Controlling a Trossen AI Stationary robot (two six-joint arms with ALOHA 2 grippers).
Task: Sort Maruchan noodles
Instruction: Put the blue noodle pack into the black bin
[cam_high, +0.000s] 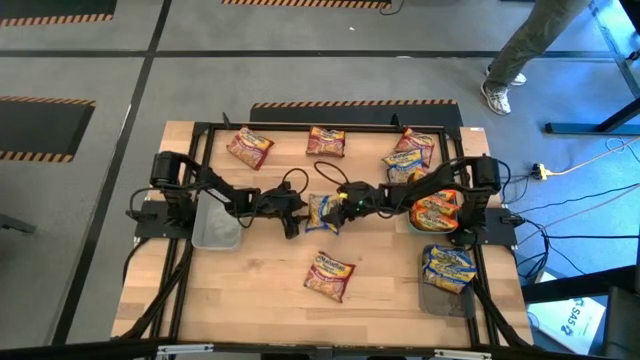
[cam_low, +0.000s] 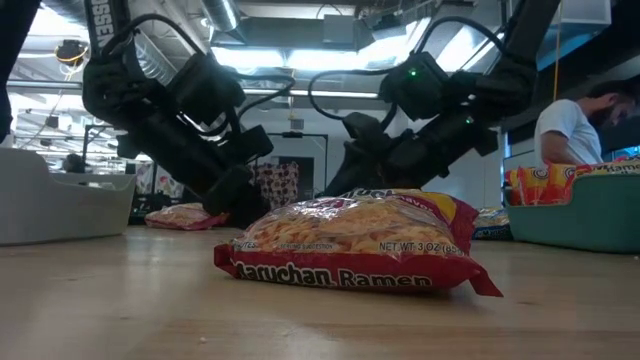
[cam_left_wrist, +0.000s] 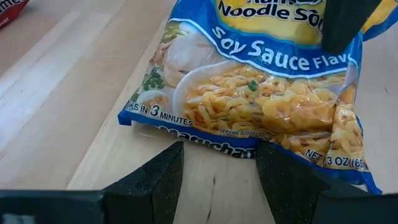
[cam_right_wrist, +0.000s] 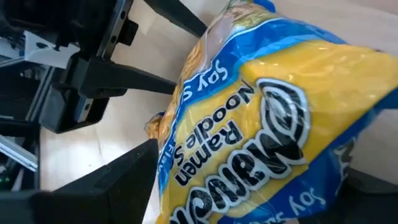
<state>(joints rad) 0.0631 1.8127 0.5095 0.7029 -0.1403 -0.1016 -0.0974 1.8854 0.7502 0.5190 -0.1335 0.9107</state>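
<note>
A: Where is the blue packet (cam_high: 322, 212)?
B: At table centre, crinkly plastic, being closed on at its 3 o'clock edge by the right gripper (cam_high: 340, 207).
A: And the left gripper (cam_high: 292, 214)?
B: Spread, at 9 o'clock beside it; bare wood (cam_high: 250, 290) is seen at 6 o'clock.

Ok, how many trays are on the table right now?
3: a clear tray at the table's left side, a teal tray with orange-red packets at its right side, a grey tray with blue-and-yellow packets beside that. None looks hidden.

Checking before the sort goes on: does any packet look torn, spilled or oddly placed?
No tear or spill shows. One blue-and-yellow packet sits between the left gripper and right gripper at mid-table, its right side tilted up.
</note>
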